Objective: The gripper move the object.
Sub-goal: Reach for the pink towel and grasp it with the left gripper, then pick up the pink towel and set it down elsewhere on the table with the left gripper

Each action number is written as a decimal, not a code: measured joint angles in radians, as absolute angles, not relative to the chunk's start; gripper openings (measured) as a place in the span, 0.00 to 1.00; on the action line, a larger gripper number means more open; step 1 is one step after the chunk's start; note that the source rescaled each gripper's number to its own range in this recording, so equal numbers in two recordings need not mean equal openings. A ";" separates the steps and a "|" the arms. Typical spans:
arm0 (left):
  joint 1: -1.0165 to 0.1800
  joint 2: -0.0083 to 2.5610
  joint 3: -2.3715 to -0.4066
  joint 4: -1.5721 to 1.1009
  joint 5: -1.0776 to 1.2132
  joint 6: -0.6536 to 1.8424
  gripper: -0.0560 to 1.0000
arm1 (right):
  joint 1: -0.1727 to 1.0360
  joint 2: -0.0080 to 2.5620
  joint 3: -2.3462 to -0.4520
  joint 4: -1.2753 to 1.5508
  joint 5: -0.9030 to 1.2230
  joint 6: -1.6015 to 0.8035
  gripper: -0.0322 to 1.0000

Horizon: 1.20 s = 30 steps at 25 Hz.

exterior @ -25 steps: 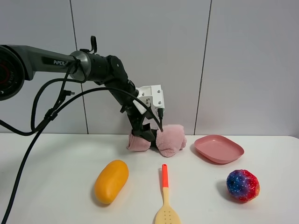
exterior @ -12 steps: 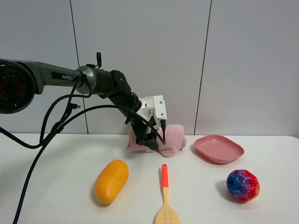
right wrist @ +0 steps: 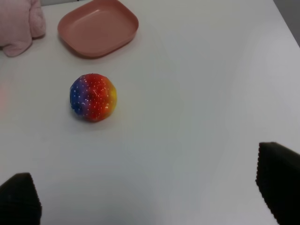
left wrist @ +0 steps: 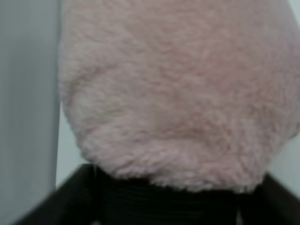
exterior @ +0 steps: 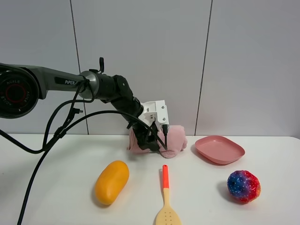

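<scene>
The dusty-pink fluffy towel lies at the back of the white table, against the wall. My left gripper comes down on it from above. Its dark fingers pinch the towel's middle, so one end bulges on each side. In the left wrist view the towel fills almost the whole picture, with the black gripper body under it. My right gripper is open and empty, its two dark fingertips wide apart above bare table. It does not show in the exterior view. One towel end shows in the right wrist view.
A smooth pink plate sits to the right of the towel and also shows in the right wrist view. A red-and-blue speckled ball lies front right. An orange oval fruit and an orange-handled spatula lie in front.
My left arm has come lower and a little to the right, pressing down over the towel. The towel stays in about the same spot.
</scene>
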<state>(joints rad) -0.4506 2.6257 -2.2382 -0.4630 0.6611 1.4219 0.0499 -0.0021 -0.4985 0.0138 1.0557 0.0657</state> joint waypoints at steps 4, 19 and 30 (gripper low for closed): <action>-0.454 2.626 -2.243 -0.437 0.681 1.392 0.06 | 0.050 -0.002 -0.499 0.014 1.056 0.066 1.00; -0.461 2.309 -2.239 -0.037 1.124 0.507 0.06 | 0.050 -0.002 -0.499 0.014 1.056 0.066 1.00; -0.334 2.072 -2.070 -0.028 1.214 0.035 0.06 | 0.050 -0.002 -0.499 0.014 1.056 0.066 1.00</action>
<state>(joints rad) -0.3340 2.0721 -2.0696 -0.0279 1.2137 0.0355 0.0499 -0.0021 -0.4985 0.0138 1.0557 0.0657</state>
